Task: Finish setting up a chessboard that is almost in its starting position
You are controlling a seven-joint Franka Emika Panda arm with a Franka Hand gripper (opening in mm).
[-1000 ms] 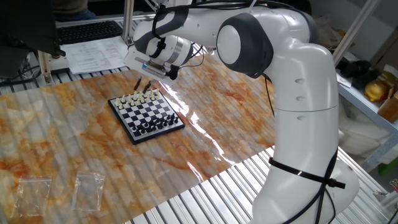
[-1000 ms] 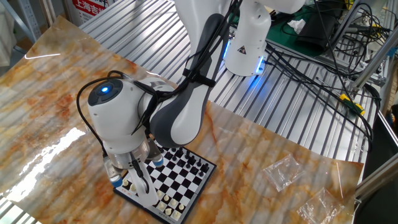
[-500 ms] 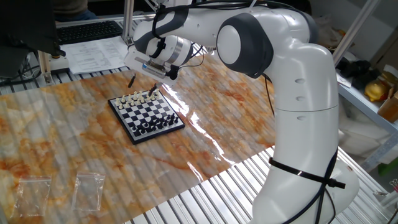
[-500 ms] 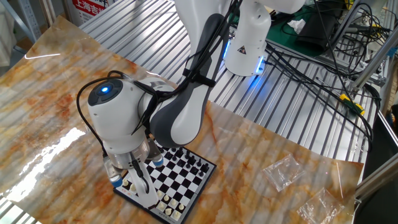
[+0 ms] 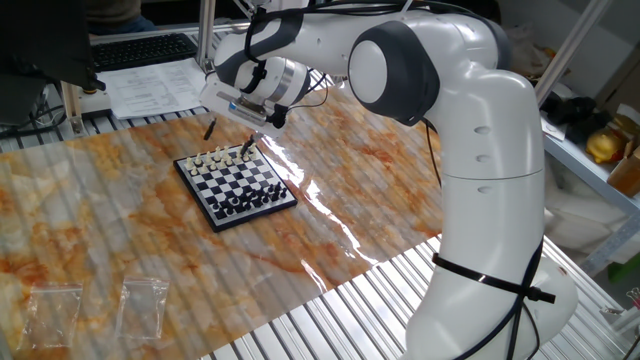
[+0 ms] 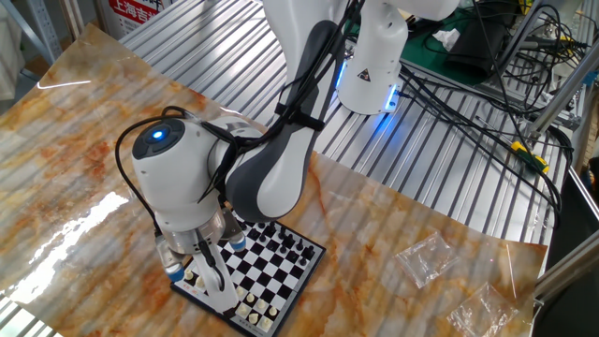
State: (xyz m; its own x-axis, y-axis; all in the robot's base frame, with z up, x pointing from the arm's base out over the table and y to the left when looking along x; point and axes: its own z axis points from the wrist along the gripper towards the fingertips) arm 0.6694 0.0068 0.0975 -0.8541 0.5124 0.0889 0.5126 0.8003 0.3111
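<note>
The white Franka arm (image 5: 440,100) bends over the marbled orange table covering (image 5: 120,230), where the small black-and-white checkered chessboard (image 5: 236,186) lies. Its two-finger gripper (image 5: 228,138) hangs spread apart above the board's white-piece edge, grasping nothing.

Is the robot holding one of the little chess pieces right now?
No. The gripper hangs open over the white-piece edge of the chessboard, its fingers spread apart, with no piece held between them.
</note>
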